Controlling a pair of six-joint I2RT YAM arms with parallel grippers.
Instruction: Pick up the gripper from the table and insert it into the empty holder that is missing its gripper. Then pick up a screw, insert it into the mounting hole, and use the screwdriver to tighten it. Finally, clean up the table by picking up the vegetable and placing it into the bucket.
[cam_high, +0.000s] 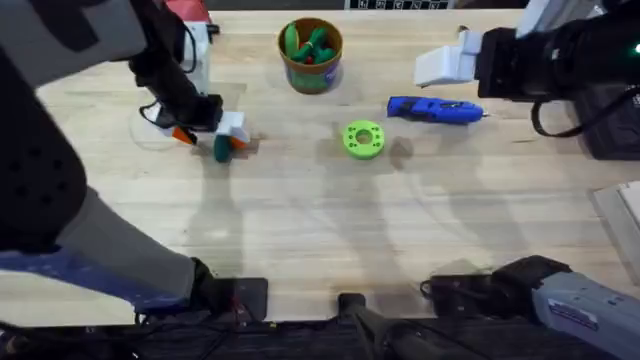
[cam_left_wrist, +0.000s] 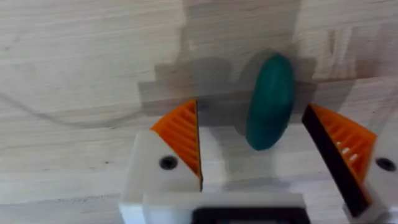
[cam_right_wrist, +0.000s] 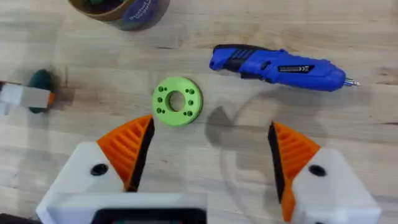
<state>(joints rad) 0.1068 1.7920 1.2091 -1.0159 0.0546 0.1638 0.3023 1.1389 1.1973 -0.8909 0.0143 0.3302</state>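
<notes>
Pale wood-grain table (cam_high: 330, 230), soft overhead shadows.

Dark green vegetable (cam_left_wrist: 270, 101) on the wooden table (cam_left_wrist: 74, 56), between the open left pincer's (cam_left_wrist: 267, 155) orange pads (cam_left_wrist: 181, 134).

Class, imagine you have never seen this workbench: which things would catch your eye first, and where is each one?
The blue screwdriver lies on the table's far right, with the bright green ring-shaped disc near the middle. At the far left, the left gripper is open with its orange pads either side of the dark green vegetable. The bucket stands at the far centre.
</notes>
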